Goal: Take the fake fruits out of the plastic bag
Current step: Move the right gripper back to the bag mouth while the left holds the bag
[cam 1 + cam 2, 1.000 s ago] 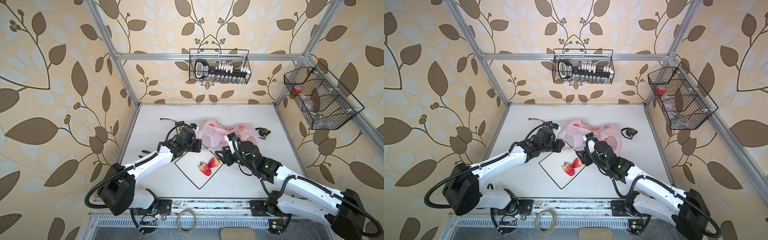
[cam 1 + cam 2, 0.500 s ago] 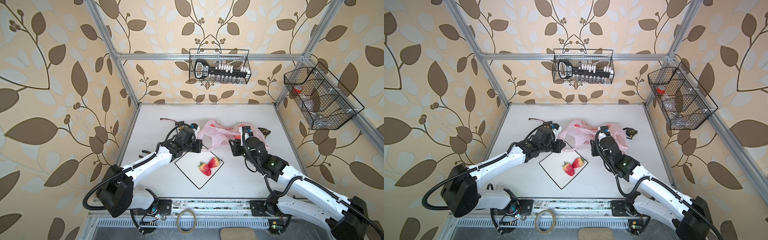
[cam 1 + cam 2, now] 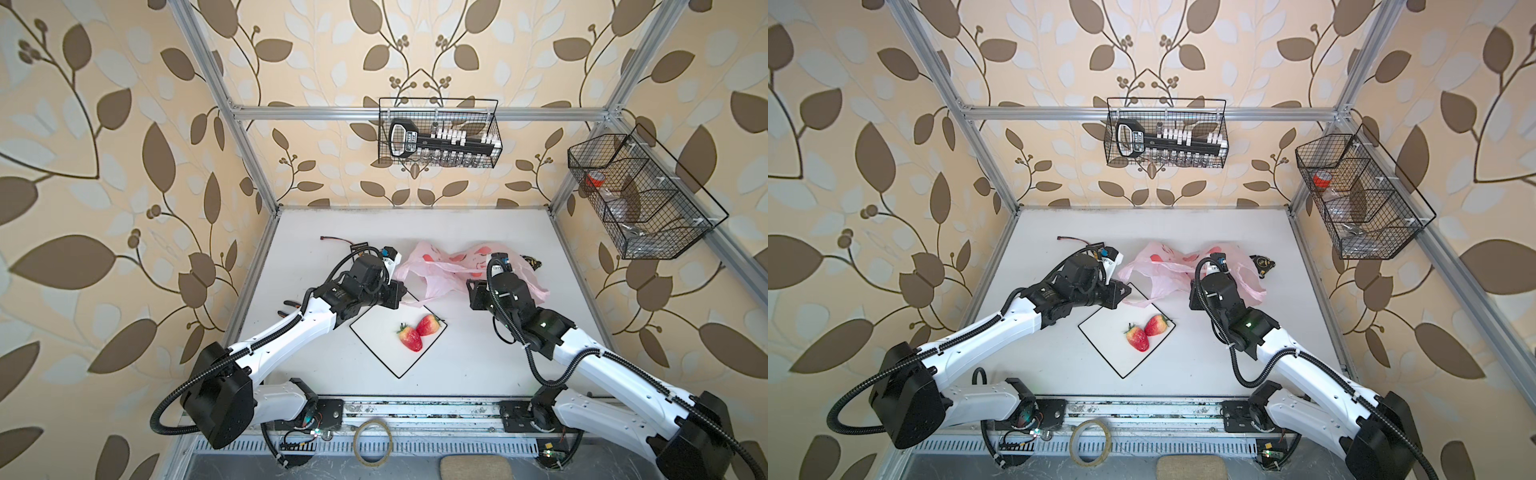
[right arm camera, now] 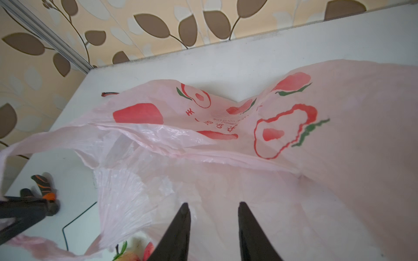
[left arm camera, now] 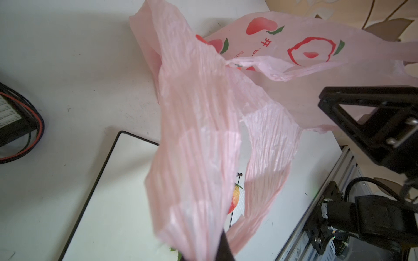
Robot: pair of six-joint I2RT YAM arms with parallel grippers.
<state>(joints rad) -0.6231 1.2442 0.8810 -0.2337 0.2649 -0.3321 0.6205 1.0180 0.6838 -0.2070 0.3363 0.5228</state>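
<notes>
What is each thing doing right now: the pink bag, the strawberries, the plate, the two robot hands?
Plastic bag: crumpled on the table, one handle held up.
Fake fruits: two out, lying on the plate.
Plate: flat, holding both.
Left gripper: fingers shut on the bag's handle.
Right gripper: fingers open over the bag.

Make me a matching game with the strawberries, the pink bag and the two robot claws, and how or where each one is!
Things:
1. fake fruits
2. plastic bag
3. left gripper
4. right gripper

States:
A. open, just above the bag
B. shut on one bag handle
C. lying on the white plate
D. pink and crinkly, with printed peaches

Pairs: 1-C, 2-D, 3-B, 4-A
</notes>
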